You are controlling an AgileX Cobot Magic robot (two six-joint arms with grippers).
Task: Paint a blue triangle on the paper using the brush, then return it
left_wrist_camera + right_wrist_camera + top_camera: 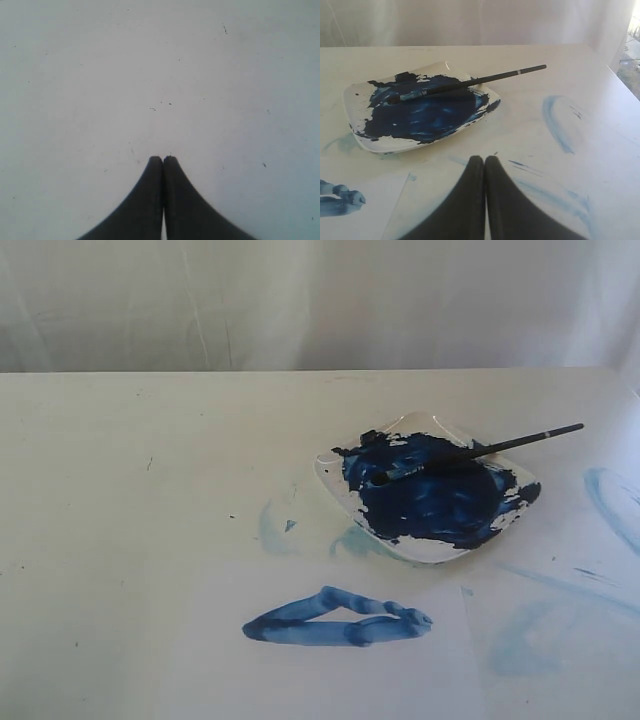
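Both hands at rest over the tabletop (150, 440). The left hand (163, 159) has its two dark fingers pressed together with nothing between them, above a bare, lightly speckled surface. The right hand (484, 159) is likewise pressed together and holds nothing.

Beyond the right hand's fingertips lies the clear square dish (355, 97), its floor covered with dark navy paint. The brush (470, 82) rests across the dish. Its bristle end lies in the paint, and its black handle and silver band reach out past the dish rim on the side away from the left hand. The brush is well apart from both hands.

Nearer the right hand than the dish, on the side toward the left arm, lies the paper (375, 200). Its edge is faint against the tabletop and appears to end just short of the dish. The paper carries the blue triangle (340, 200), a flat, elongated outline of thick strokes, seen whole from the exterior camera (338, 620). Pale-blue smears (557, 120) mark the tabletop on the right hand's other side.
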